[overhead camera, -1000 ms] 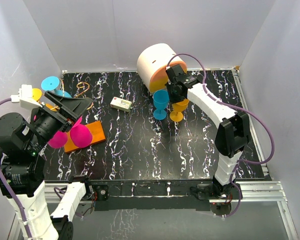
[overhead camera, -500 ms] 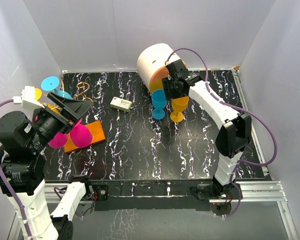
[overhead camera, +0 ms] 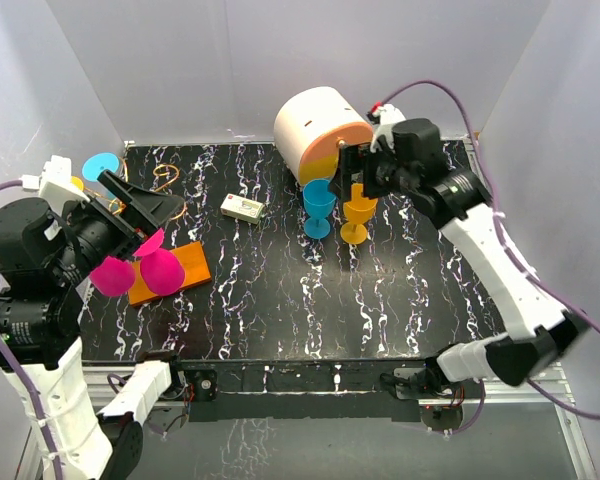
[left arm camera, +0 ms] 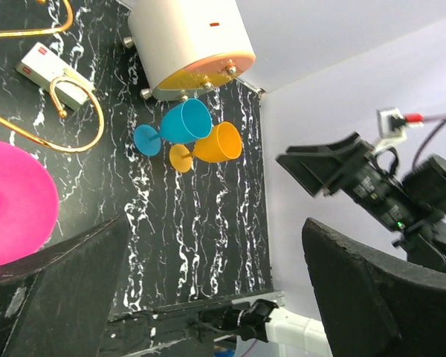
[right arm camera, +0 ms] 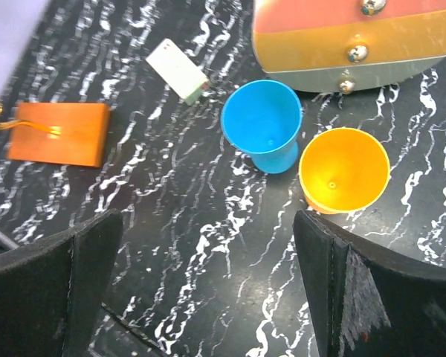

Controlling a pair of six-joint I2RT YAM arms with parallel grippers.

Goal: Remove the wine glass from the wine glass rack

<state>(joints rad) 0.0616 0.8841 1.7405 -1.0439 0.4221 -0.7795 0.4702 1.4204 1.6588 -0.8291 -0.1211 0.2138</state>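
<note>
**Two pink wine glasses (overhead camera: pixel 162 270) on the wine glass rack (overhead camera: pixel 188 262); both grippers spread**

The glasses sit over the rack's orange base plate. The left gripper (left arm camera: pixel 214 223) hangs just beside the rack, fingers spread wide, one pink glass off to their side, nothing pinched. Well apart from the rack, the right gripper (right arm camera: pixel 208 216), spread and empty, is above a blue glass (right arm camera: pixel 262 123) and a yellow glass (right arm camera: pixel 344 169).

cabinet (overhead camera: pixel 315 125): round, white-and-orange, back centre | small white box (overhead camera: pixel 242 208): left of it | table (overhead camera: pixel 310 300): black marbled
</note>
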